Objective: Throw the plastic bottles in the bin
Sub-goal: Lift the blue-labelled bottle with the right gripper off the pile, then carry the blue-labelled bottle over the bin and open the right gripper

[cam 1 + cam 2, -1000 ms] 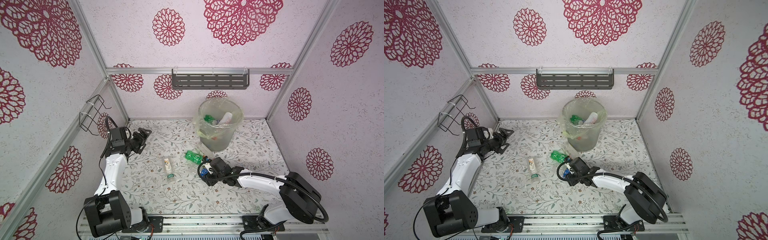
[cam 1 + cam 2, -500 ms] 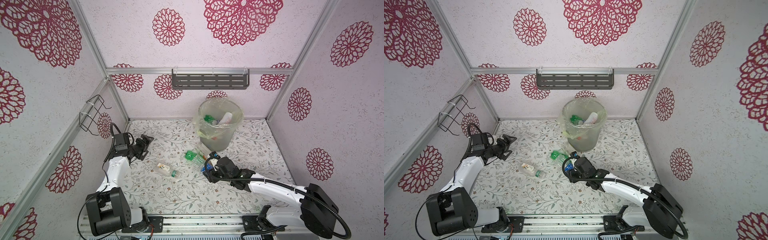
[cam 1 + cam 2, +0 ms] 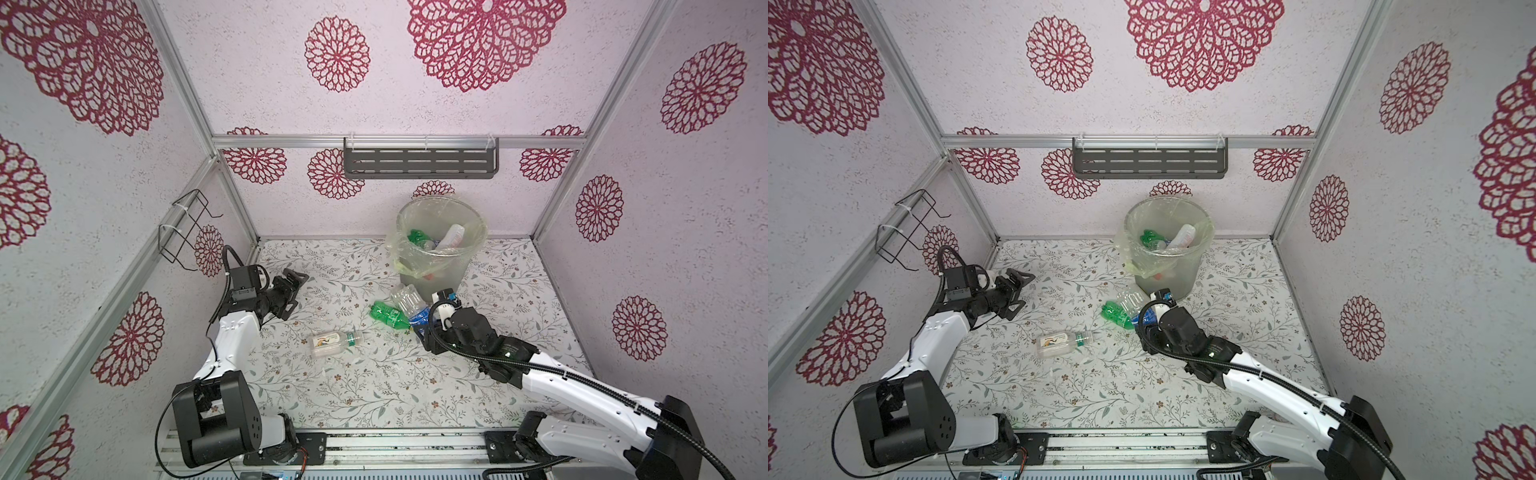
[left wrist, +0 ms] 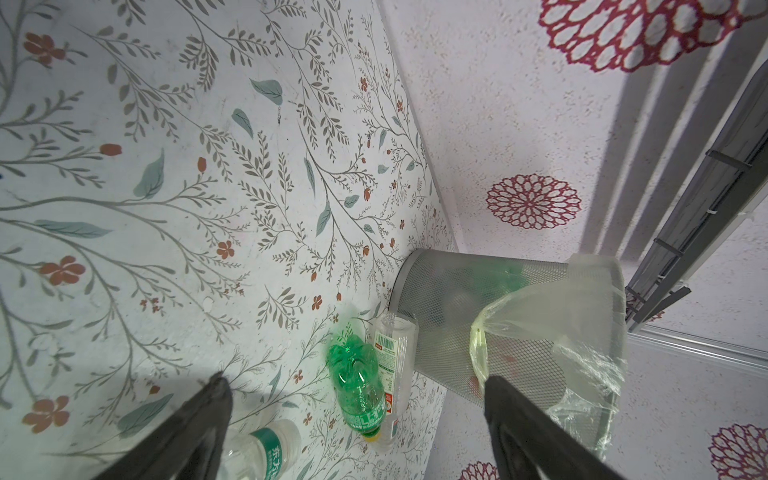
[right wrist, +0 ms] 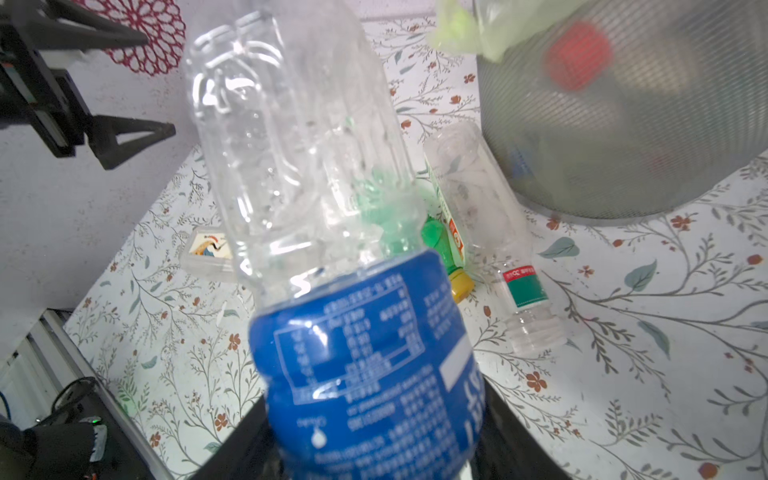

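The front half of the bench [image 3: 374, 395] lay bare from edge to edge, as did the strip between the bin [image 3: 446, 276] and the right edge. The bin stood near the back edge, under a wall shelf [image 3: 419, 164]. At its front-left foot a green bottle [image 3: 388, 313] and the right end effector [image 5: 374, 449], clamped on a blue-labelled bottle [image 3: 409, 305], crowded the approach. A white-labelled bottle [image 3: 334, 343] lay alone mid-bench. The left end effector [image 3: 293, 291], jaws wide, hung near the left edge.
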